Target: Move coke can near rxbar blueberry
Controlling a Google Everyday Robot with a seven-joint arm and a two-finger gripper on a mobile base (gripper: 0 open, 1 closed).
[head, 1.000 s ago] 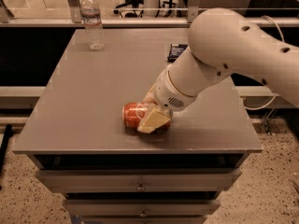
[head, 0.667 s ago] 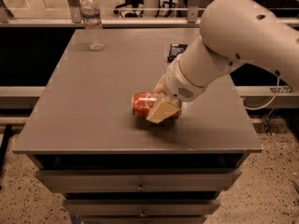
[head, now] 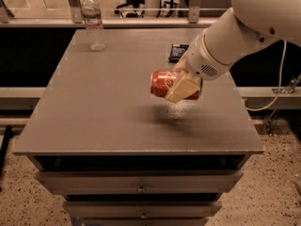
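Observation:
The coke can, red-orange with white script, lies on its side in my gripper, held in the air above the grey table. Its shadow falls on the tabletop below it. The gripper is shut on the can, with one tan finger across its front. The rxbar blueberry, a small dark navy bar, lies flat on the table at the back right, behind the can and partly behind my white arm.
A clear plastic water bottle stands upright at the table's back left. Drawers sit below the tabletop. A white cable hangs to the right of the table. A rail runs behind the table.
My gripper has lifted the coke can off the table and carried it up and to the right, toward the rxbar blueberry. The bottle and bar have not moved.

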